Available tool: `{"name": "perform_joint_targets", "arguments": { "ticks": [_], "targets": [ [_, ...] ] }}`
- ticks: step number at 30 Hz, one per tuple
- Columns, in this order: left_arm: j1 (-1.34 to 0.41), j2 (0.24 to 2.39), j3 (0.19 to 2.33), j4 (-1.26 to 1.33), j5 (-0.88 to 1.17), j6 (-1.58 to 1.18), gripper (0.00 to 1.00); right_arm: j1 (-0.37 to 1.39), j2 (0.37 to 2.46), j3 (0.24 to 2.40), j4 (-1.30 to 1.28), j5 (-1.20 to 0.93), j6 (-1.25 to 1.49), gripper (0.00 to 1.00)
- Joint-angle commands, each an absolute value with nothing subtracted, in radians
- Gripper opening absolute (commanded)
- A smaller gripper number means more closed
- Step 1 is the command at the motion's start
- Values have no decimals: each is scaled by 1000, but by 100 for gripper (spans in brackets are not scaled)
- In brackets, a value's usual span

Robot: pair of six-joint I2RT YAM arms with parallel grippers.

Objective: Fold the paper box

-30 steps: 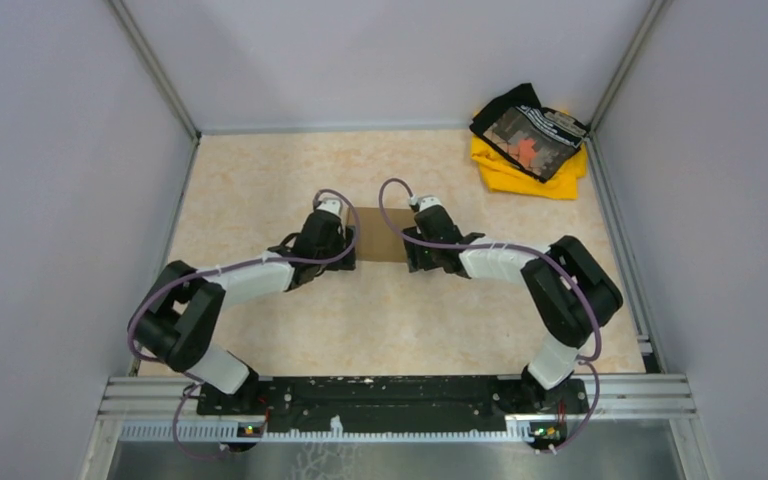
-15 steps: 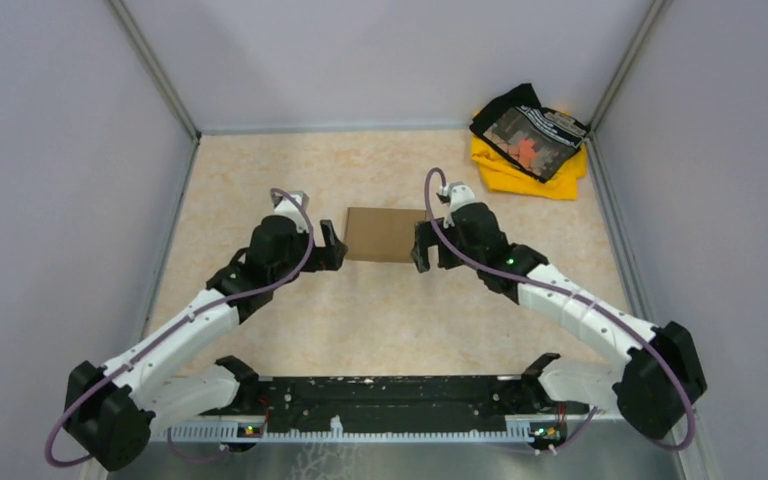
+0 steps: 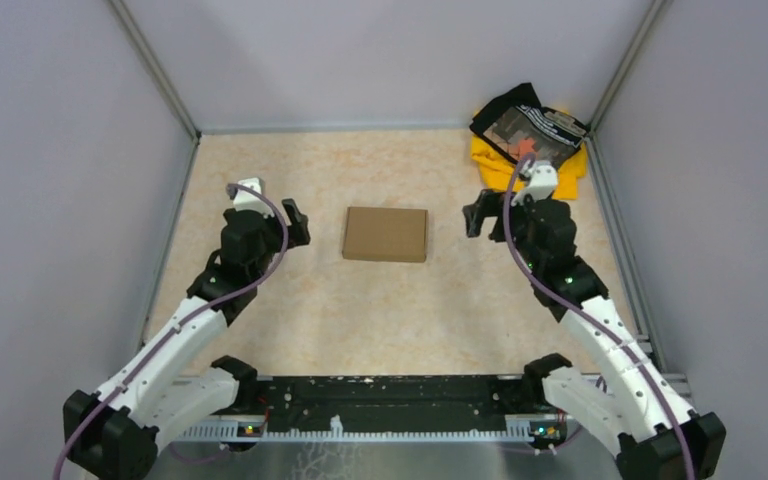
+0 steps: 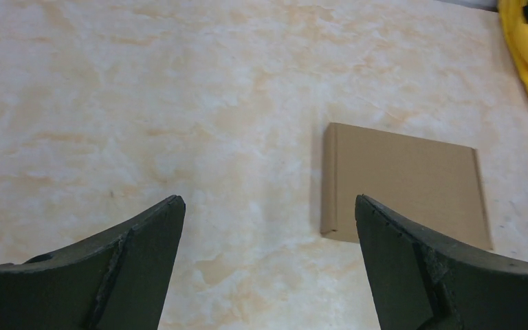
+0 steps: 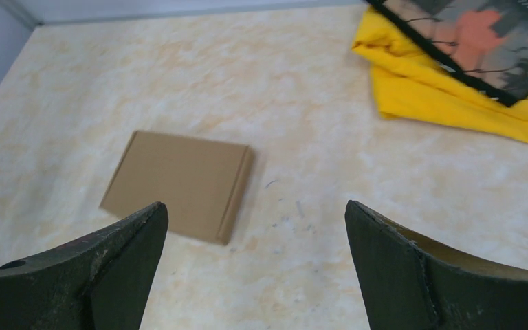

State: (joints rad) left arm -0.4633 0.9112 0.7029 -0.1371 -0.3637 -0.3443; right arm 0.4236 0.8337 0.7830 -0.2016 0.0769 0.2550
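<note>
The paper box [image 3: 385, 234] lies flat and closed on the marbled table, a plain brown rectangle with nothing touching it. In the left wrist view the paper box [image 4: 403, 183] sits ahead and to the right; in the right wrist view the paper box [image 5: 179, 183] sits ahead and to the left. My left gripper [image 3: 296, 222] hovers to the box's left, open and empty. My right gripper [image 3: 474, 212] hovers to the box's right, open and empty. Bare table shows between the left gripper's [image 4: 268, 210] jaws and between the right gripper's [image 5: 256, 213] jaws.
A yellow and black cloth pile [image 3: 529, 140] lies in the far right corner, close behind my right wrist; the cloth pile [image 5: 467, 62] fills the upper right of the right wrist view. Grey walls enclose the table [image 3: 360, 310] on three sides.
Both grippers let go of the box's side edges, opened wide and drew back outward, left arm to the left, right arm to the right and farther back. The box stayed put.
</note>
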Motion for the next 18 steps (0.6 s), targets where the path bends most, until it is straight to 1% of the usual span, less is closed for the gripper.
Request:
{"name": "perform_joint_targets", "arguments": {
  "ticks": [1,4,6,8,10,13,15,18],
  "targets": [
    [-415,912,604,101,-463,-171,99,260,830,721,-62,29,271,99],
    [-343,896,496,228,-469,-111,99,207,828,641,8,77,248,99],
    [-301,811,387,323,-436,-119,99,191,824,582,68,113,237,99],
    [-292,691,214,469,-378,-75,99,187,822,524,121,148,227,99],
    [-290,613,113,537,-415,-81,99,186,824,466,176,185,215,99],
    [-271,635,34,609,-427,-57,99,185,822,378,263,241,199,99],
    [-259,692,-19,728,-376,-18,99,184,813,313,344,261,189,99],
    [-235,805,-14,843,-320,-9,99,184,796,227,453,293,185,99]
  ]
}}
